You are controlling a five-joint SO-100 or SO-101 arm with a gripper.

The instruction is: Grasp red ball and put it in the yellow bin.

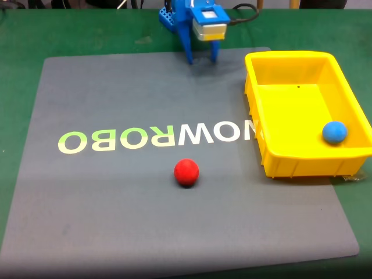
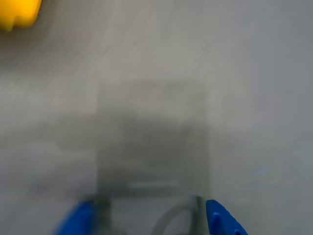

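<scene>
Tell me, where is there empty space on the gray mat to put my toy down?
In the fixed view, the gray mat is bare all along the near edge, below the red ball, and left of the white lettering. It is crowded on the right, where the yellow bin holds a blue ball, and at the far edge under the gripper.

A matt grey mat (image 1: 116,221), smooth and soft-looking like foam or rubber, carries pale printed lettering (image 1: 157,138) with a flat finish. The green tabletop (image 1: 23,46) beneath it looks like dull, cloth-like felt. The yellow bin (image 1: 290,163) is glossy moulded plastic, its walls catching light. The red ball (image 1: 186,172) has a matt, slightly grainy surface, as does the blue ball (image 1: 335,132) inside the bin. The hand (image 1: 201,60) is made of blue plastic with a satin sheen; in the wrist view its fingertips (image 2: 221,220) appear blurred.
</scene>
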